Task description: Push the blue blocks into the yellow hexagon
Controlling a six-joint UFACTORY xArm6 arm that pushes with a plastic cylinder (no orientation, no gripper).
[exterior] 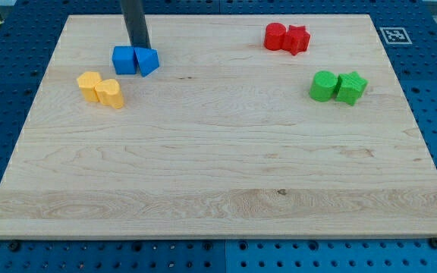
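Note:
A blue cube (124, 60) and a blue wedge-shaped block (147, 61) sit side by side, touching, near the view's top left. My tip (139, 47) rests just above them, at their top edge where the two meet. The yellow hexagon (89, 85) lies below and to the left of the blue pair, touching a yellow heart-shaped block (111, 93). A small gap separates the blue cube from the yellow blocks.
Two red blocks (287, 37) sit together at the view's top right. Two green blocks (337, 86) sit together below them at the right. The wooden board (218, 182) lies on a blue perforated table, with a marker tag (394, 35) at the top right.

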